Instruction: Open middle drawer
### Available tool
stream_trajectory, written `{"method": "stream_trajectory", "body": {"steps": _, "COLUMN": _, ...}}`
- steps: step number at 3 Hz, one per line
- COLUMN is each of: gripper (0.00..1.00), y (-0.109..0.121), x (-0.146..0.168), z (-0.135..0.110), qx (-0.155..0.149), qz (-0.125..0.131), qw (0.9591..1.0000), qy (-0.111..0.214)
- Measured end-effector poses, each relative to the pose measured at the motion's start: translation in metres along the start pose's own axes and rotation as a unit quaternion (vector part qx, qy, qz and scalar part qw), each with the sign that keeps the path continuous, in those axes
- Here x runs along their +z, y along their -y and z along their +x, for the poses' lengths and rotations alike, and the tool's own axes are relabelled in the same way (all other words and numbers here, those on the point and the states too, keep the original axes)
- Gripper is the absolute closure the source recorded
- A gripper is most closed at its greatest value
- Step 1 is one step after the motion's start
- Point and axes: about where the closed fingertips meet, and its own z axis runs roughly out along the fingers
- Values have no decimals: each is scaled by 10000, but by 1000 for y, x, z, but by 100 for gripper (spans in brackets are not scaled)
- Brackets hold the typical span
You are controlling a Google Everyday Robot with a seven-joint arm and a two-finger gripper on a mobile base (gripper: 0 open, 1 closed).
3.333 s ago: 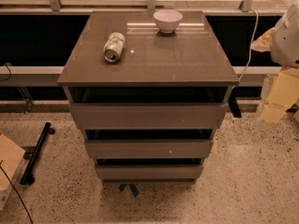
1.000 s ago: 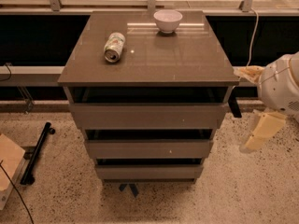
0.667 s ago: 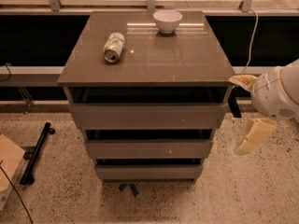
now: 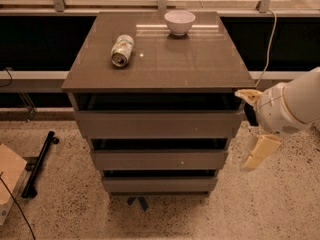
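Right of the cabinet (image 4: 200, 59), just beside its front, hangs the gripper (image 4: 250, 129) — its two cream fingers (image 4: 260, 153) spread well apart, pinching nothing. The middle drawer (image 4: 160, 159) — second of three — sits shut.

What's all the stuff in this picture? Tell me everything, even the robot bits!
Flat grey-brown cabinet top: one, grey-brown, middle of the view.
Round white bowl: one, white, back of the cabinet top.
Metal drink can: one, silvery-green, lying on its side, left part of the top.
Handleless drawers: three, grey-brown, stacked under the top: top drawer, middle drawer, lowest drawer; all look closed.
Long black bar: one, black, on the floor at the left.
Thin white cable: one, white, hanging right of the cabinet.
White robot arm: one, white, right edge.
Robot's end effector: one, cream, right of the cabinet, beside the drawers, not touching the middle drawer.
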Motion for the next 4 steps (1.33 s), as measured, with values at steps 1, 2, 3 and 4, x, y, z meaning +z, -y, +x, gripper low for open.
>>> {"method": "stream_trajectory", "body": {"steps": 1, "gripper": 0, "y": -6, "x": 31, "z": 7, "qx": -57, "qz": -52, "qw": 9999, "qy": 121}}
{"method": "stream_trajectory", "body": {"steps": 2, "gripper": 0, "y": -11, "x": 68, "z": 19, "qx": 23, "qz": -116, "qw": 9994, "qy": 339}}
{"method": "stream_trajectory", "body": {"steps": 3, "gripper": 0, "y": -14, "x": 107, "z": 35, "qx": 186, "qz": -185, "qw": 9982, "qy": 544}}
{"method": "stream_trajectory", "body": {"steps": 4, "gripper": 0, "y": -14, "x": 144, "z": 53, "qx": 344, "qz": -254, "qw": 9966, "qy": 698}}
